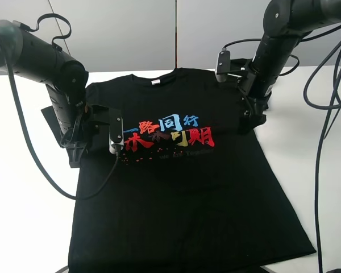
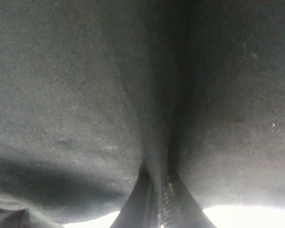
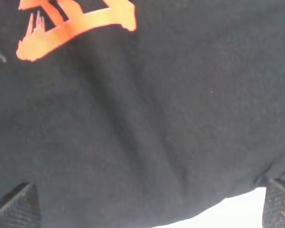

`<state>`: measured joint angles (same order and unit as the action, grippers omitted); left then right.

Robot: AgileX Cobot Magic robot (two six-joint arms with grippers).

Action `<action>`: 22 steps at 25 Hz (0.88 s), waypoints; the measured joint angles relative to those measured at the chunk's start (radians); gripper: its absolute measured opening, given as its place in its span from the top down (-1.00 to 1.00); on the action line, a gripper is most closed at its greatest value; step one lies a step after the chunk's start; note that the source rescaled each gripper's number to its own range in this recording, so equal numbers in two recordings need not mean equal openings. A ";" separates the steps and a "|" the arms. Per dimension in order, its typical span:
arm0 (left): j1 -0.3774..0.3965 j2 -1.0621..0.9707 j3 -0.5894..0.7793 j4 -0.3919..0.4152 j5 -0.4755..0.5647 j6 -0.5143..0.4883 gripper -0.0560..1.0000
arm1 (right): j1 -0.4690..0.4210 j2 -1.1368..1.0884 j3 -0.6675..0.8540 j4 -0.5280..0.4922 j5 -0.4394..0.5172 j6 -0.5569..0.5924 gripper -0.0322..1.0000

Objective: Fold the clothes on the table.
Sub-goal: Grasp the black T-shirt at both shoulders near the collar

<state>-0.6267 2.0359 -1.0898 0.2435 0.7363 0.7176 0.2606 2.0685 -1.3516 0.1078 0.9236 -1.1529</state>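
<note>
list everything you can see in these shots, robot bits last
T-shirt: one, black, spread face up on the table
printed characters: one block, red, blue and yellow, on the shirt's chest
neck label: one, white, inside the collar
table: one, white, under the shirt
wall panels: two, pale grey, behind the table
cables: several, black, hanging by the arms
left arm: one, dark grey, at the shirt's side edge
right arm: one, dark grey, at the opposite edge
left tool: one, black, shut on shirt fabric
right tool: one, black, open over the shirt's edge
</note>
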 joint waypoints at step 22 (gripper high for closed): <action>0.000 0.000 0.000 0.000 -0.010 -0.003 0.88 | -0.002 0.082 0.049 -0.017 -0.097 -0.085 -0.95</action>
<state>-0.6267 2.0359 -1.0898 0.2434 0.7262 0.7143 0.2589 2.1506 -1.3024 0.0907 0.8269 -1.2380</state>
